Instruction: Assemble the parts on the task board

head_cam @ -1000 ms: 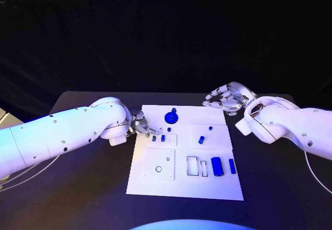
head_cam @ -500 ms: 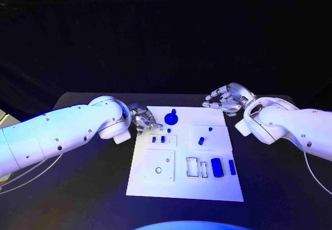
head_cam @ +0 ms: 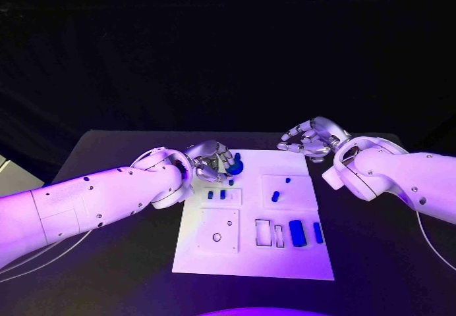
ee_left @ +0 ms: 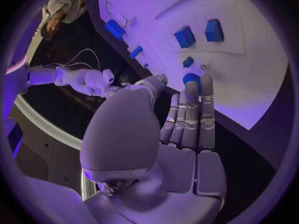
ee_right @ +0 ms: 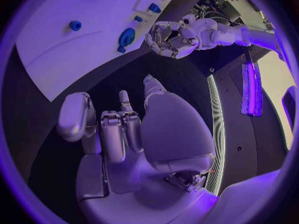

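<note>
Blue round part (head_cam: 234, 167) lies just beside the left robot hand (head_cam: 211, 160), fingers spread, holding nothing.

The left hand (head_cam: 211, 160) partly hides the round blue part (head_cam: 234, 166).

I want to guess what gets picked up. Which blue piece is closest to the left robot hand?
The round blue piece at the board's far edge. The left robot hand sits right beside it; the other blue pieces lie nearer the robot.
</note>
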